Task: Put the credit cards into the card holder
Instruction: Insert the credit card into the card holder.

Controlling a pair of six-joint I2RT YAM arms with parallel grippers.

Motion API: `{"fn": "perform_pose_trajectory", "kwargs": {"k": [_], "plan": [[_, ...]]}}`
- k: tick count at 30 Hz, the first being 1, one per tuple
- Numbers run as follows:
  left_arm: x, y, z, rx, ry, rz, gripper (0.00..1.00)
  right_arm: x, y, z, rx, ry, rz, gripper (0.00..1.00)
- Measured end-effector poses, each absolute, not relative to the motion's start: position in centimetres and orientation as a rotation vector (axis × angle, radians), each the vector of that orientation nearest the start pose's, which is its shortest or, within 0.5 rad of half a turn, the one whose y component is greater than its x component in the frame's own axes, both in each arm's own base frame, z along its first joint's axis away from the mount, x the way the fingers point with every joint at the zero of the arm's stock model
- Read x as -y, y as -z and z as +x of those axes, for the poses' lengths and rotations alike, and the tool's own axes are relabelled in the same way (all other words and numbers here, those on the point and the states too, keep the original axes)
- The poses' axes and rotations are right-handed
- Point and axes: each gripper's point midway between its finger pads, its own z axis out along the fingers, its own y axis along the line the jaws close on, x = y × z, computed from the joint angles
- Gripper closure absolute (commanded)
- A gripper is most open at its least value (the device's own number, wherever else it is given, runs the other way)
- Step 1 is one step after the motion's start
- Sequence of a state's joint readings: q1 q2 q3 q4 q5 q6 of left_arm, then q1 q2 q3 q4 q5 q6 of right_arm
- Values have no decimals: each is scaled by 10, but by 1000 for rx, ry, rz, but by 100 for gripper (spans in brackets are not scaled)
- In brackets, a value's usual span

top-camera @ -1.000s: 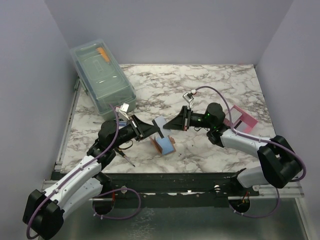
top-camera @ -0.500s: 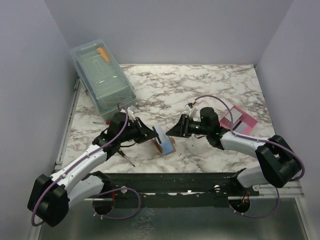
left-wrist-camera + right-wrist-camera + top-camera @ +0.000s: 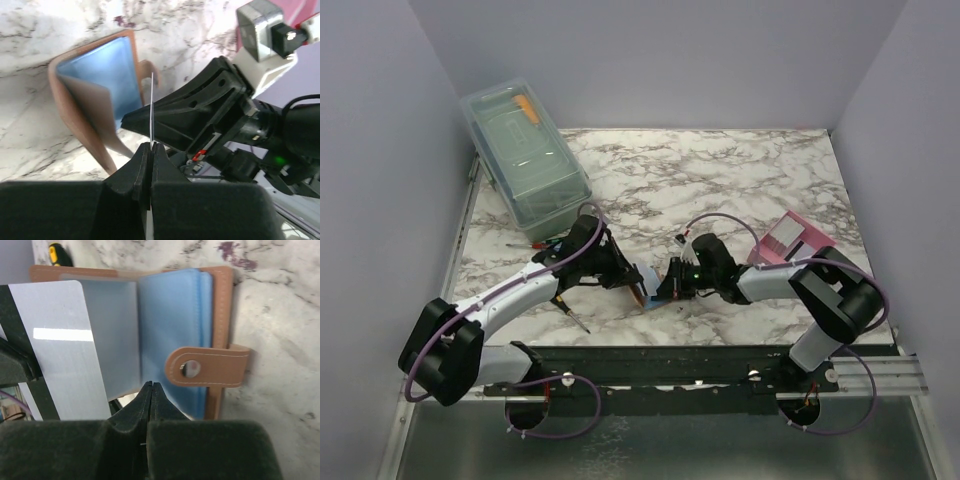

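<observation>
The tan card holder lies open on the marble between my two grippers, its pale blue sleeves and snap strap showing. My left gripper is shut on a pale silvery-blue credit card. The card is edge-on in the left wrist view, standing just over the open sleeves. My right gripper is shut, pinching the lower edge of a sleeve of the holder. It faces the left gripper closely. Other cards are out of view.
A clear lidded plastic box stands at the back left. A pink slotted tray lies behind the right arm. A small screwdriver lies near the left arm; its yellow-black handle shows behind the holder.
Both grippers have come down and toward the front, closing in on each other. The holder still lies low on the marble, now with the card at its sleeves.
</observation>
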State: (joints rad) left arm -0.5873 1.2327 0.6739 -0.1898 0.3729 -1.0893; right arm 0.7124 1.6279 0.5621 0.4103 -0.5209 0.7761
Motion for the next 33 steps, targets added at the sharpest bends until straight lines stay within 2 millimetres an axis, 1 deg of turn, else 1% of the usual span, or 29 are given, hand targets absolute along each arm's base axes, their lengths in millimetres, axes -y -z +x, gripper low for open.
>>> {"fn": "perform_pose_trajectory", "kwargs": {"k": [4,9,13,17,21,27,29,33], "plan": [[254,-101,212,-2644,1059,-458,100,-315,-28,198,-2514,-1269,-224,100],[236,-86,203,-2702,918,-508,100,-314,-24,200,-2517,-1242,-218,100],[225,-79,194,-2716,870,-518,100,-316,-23,201,-2516,-1240,-226,100],[218,-69,188,-2732,839,-520,100,-321,-22,203,-2514,-1243,-236,100],[214,-63,186,-2707,868,-517,100,-323,-21,204,-2508,-1247,-239,100],[210,-50,181,-2645,1020,-523,100,-325,-21,205,-2499,-1254,-244,100],[211,-51,178,-2622,1063,-503,100,-325,-21,205,-2499,-1254,-244,100],[215,-66,177,-2541,1146,-427,100,-326,-21,206,-2499,-1253,-244,100]]}}
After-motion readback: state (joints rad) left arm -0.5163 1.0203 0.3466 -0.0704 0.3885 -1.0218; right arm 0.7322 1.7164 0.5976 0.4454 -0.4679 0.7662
